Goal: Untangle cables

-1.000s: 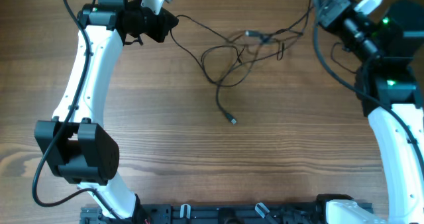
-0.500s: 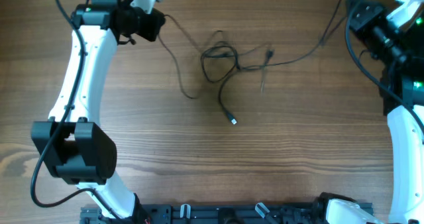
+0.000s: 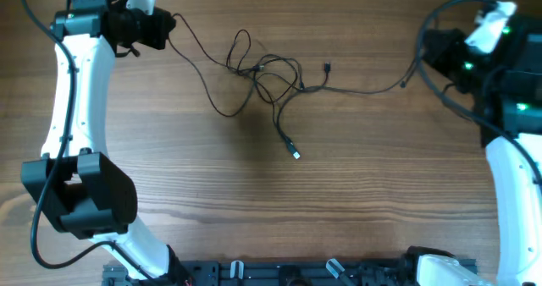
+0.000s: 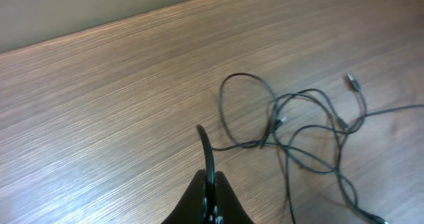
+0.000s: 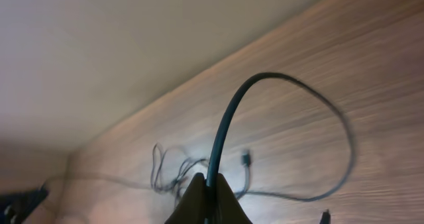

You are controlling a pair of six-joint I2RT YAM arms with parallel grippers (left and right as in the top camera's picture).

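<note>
The cables (image 3: pixel 269 73) lie as a loose tangle of thin black wires on the wooden table, left of centre. One strand trails down to a silver-tipped plug (image 3: pixel 296 155). A small plug end (image 3: pixel 327 66) sticks out on the right of the tangle. My left gripper (image 3: pixel 169 24) is at the far left, shut on a strand that runs to the tangle. The same gripper (image 4: pixel 211 181) pinches that wire, with the tangle (image 4: pixel 301 128) ahead to the right. My right gripper (image 3: pixel 428 52) is shut on the long strand leading right. This gripper (image 5: pixel 209 184) holds an arching wire.
The table's far edge (image 4: pixel 132 15) runs close behind the left gripper. Thick black arm cables (image 3: pixel 423 28) loop beside the right wrist. A black rail (image 3: pixel 288 273) lies along the front edge. Bare wood spreads below the tangle.
Both arms have moved, the left to the left and the right downward. The tangle has been drawn out, loosened and shifted left. The silver-tipped plug stayed put.
</note>
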